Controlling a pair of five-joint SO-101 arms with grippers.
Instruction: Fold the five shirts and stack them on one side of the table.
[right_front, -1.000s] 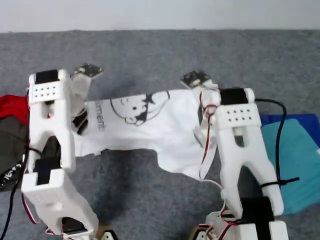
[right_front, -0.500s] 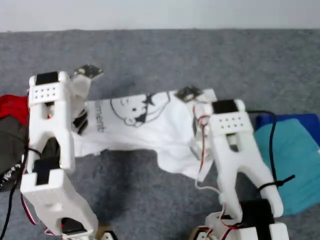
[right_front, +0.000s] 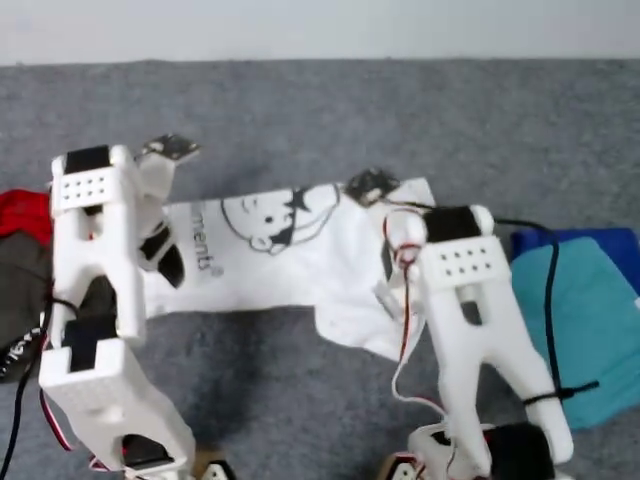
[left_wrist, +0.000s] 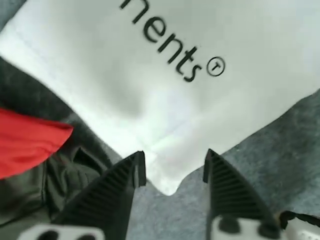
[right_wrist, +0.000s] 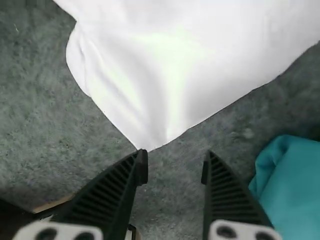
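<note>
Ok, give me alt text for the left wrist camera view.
A white shirt with black lettering lies on the grey table, its corner between the fingertips of the open left gripper. A red garment and a dark garment lie beside it.

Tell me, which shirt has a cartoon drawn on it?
The white shirt spread out in the middle: it bears a cartoon figure and lettering. The red shirt and teal shirt at the sides look plain.
</note>
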